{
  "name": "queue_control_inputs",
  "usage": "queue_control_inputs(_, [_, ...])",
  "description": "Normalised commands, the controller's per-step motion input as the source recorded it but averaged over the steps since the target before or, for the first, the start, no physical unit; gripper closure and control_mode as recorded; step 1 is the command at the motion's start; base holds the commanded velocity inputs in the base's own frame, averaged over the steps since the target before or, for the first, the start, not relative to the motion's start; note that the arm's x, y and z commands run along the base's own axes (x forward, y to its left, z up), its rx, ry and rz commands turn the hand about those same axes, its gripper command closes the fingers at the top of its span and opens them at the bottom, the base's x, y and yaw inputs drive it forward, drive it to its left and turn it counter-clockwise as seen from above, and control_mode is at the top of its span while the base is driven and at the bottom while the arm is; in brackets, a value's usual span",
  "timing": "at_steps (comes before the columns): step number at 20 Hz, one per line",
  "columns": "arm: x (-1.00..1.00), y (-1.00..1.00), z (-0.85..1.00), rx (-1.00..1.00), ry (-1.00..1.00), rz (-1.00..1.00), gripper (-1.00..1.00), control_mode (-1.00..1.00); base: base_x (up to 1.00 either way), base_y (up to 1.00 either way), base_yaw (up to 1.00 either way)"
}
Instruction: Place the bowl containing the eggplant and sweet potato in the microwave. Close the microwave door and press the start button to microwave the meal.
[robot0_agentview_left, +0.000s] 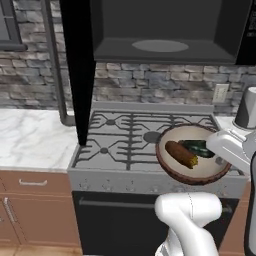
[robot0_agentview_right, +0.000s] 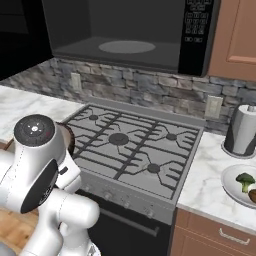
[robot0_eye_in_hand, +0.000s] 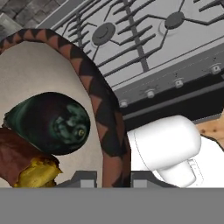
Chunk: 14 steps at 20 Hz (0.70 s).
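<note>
The round dark-brown wooden-looking bowl (robot0_agentview_left: 192, 175) with a thick rim is carried above the front right corner of the grey gas stove (robot0_agentview_left: 130, 142), clear of the grates. In the hand view its patterned rim (robot0_eye_in_hand: 111, 127) runs down between the two grey fingers (robot0_eye_in_hand: 114, 178), whose tips flank it at the bottom edge; the fingers are clamped on the rim.

Inside the bowl the small dark greenish-black eggplant (robot0_eye_in_hand: 50, 122) lies touching the reddish-brown sweet potato (robot0_eye_in_hand: 24, 164) with an orange-yellow end, both close to the gripped rim section.

The large black microwave (robot0_agentview_right: 130, 35) hangs above the stove with its cavity exposed and the round glass turntable (robot0_agentview_right: 126, 47) visible. The tall black microwave door (robot0_agentview_left: 77, 65) stands swung out at the left. The keypad panel (robot0_agentview_right: 198, 25) carries markings too small to read.

On the white marble desk (robot0_agentview_right: 210, 175) at the right, a white bowl (robot0_agentview_right: 240, 186) holds broccoli beside a paper towel roll (robot0_agentview_right: 241, 131).
</note>
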Motion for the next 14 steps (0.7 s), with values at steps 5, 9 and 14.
queue_control_inputs(5, [0.00,0.00,0.00,0.00,0.00,0.00,1.00,1.00,0.13,-0.05,0.19])
queue_control_inputs(9, [0.00,0.00,0.00,0.00,0.00,0.00,1.00,1.00,0.13,-0.19,0.20])
queue_control_inputs(14, [0.00,0.00,0.00,0.00,0.00,0.00,1.00,1.00,0.21,-0.23,0.19])
